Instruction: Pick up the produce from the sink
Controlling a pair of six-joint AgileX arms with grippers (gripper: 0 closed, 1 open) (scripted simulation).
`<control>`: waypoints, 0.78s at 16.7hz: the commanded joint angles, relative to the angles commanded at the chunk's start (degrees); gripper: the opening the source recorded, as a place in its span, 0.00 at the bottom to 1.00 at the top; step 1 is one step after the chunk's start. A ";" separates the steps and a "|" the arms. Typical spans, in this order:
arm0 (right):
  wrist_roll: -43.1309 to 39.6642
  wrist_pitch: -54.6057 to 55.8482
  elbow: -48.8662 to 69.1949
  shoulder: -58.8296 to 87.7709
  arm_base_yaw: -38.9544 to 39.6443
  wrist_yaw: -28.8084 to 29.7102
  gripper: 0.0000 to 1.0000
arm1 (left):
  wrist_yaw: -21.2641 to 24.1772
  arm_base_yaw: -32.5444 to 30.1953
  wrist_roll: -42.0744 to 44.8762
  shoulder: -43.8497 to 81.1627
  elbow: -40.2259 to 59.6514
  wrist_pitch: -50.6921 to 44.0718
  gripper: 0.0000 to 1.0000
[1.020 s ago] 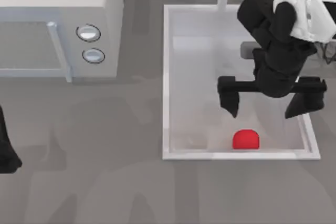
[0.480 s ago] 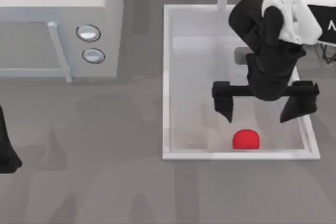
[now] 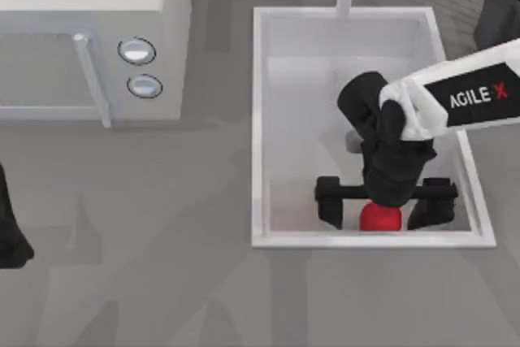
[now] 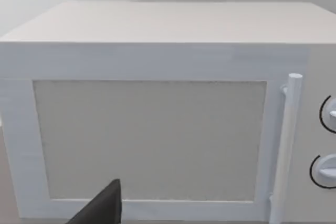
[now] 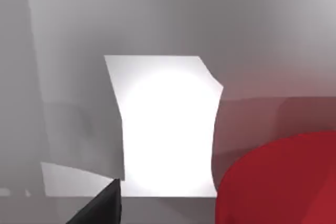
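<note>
Red produce [image 3: 380,217] lies at the sink's [image 3: 257,119] near end. Your right pincer [image 3: 380,210] has descended from mid-basin and now straddles it, fingers spread, not yet closed. Grasp is imminent. Left pincer [image 3: 12,237] is parked at the worktop's left edge.

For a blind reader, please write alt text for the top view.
The right gripper, fingers open, straddles the red produce inside the white sink. A white microwave stands on the table's left.
</note>
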 joint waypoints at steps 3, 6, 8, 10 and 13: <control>0.06 4.76 -2.21 3.57 0.07 0.04 1.00 | 0.00 0.00 0.00 0.00 0.00 0.00 1.00; 0.07 5.14 -2.41 3.90 0.07 0.04 1.00 | 0.00 0.00 0.00 0.00 0.00 0.00 1.00; 0.07 5.14 -2.41 3.90 0.07 0.04 0.92 | 0.00 0.00 0.00 0.00 0.00 0.00 1.00; 0.07 5.14 -2.41 3.90 0.07 0.04 0.77 | 0.00 0.00 0.00 0.00 0.00 0.00 1.00; 0.07 5.14 -2.41 3.90 0.07 0.04 0.55 | 0.00 0.00 0.00 0.00 0.00 0.00 1.00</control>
